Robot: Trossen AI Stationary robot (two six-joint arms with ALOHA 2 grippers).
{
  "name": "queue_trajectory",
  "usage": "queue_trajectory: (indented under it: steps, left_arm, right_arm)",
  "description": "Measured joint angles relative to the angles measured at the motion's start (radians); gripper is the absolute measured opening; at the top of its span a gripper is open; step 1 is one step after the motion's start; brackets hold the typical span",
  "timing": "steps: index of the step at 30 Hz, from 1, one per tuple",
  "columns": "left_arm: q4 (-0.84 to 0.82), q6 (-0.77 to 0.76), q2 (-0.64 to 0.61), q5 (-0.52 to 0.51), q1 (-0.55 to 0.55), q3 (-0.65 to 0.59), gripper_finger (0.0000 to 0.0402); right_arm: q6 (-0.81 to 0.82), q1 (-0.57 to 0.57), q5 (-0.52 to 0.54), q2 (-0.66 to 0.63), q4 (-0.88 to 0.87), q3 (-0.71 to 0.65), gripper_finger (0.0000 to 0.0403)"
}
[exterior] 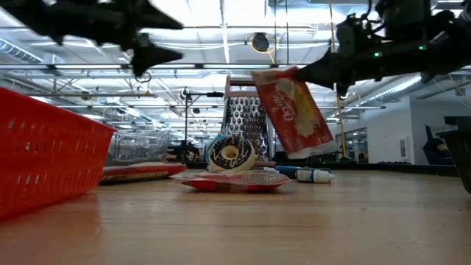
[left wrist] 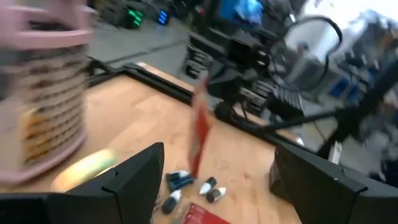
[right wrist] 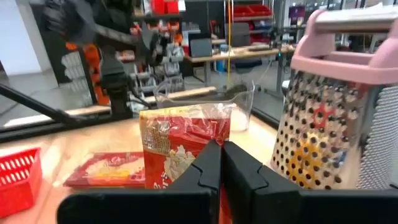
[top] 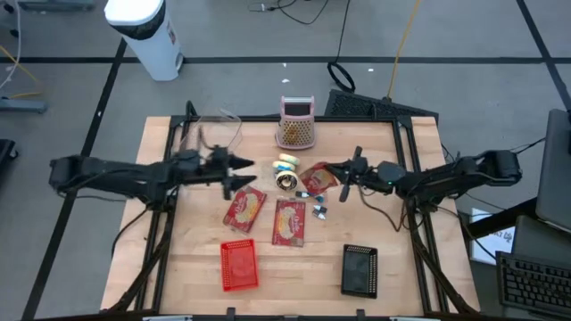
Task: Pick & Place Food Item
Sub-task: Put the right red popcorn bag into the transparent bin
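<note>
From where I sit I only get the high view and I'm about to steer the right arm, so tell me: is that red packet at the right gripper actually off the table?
Observer: Yes. In the low view the red packet hangs clear of the table, above the other items.
Operator: Is the right gripper properly shut on it?
Observer: The right wrist view shows the right gripper shut on the packet's edge.
Operator: And the left gripper?
Observer: The left gripper is open and holds nothing.
</note>
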Motion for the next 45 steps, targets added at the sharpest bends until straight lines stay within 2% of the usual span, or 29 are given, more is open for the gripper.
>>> queue_trajectory:
  steps: [7, 12, 15, 19, 25, 28, 39, 41, 45]
  left_arm:
    - [-0.149, 0.13, 0.321, 0.017, 0.0, 0.307, 0.031]
    - [-0.206, 0.175, 0.475, 0.062, 0.001, 0.45, 0.031]
    - [-0.206, 0.185, 0.536, 0.102, 0.0, 0.502, 0.031]
    - [-0.21, 0.191, 0.587, 0.103, 0.001, 0.537, 0.031]
    - [-0.24, 0.164, 0.601, 0.09, 0.01, 0.54, 0.0305]
    - [-0.264, 0.164, 0.595, 0.09, 0.01, 0.54, 0.0268]
    - [-0.263, 0.104, 0.59, 0.096, 0.041, 0.54, 0.0032]
    - [-0.277, 0.11, 0.569, 0.096, 0.048, 0.54, 0.0012]
    - [-0.342, 0.137, 0.48, 0.041, 0.052, 0.54, 0.0014]
  right_arm:
    - [-0.01, 0.029, -0.001, 0.075, 0.0, 0.072, 0.0]
    - [-0.056, 0.05, -0.001, 0.077, 0.002, 0.097, 0.0]
    - [-0.066, 0.056, -0.001, 0.077, 0.016, 0.098, 0.0]
    - [-0.068, 0.057, -0.001, 0.077, 0.015, 0.098, 0.0]
    - [-0.086, 0.072, -0.002, 0.077, 0.018, 0.098, 0.0]
    - [-0.09, 0.073, -0.002, 0.077, 0.018, 0.098, 0.0]
    - [-0.066, 0.072, 0.0, 0.077, 0.015, 0.098, 0.0005]
    - [-0.067, 0.072, -0.001, 0.077, 0.019, 0.098, 0.0011]
    - [-0.07, 0.072, -0.001, 0.07, 0.017, 0.098, 0.0022]
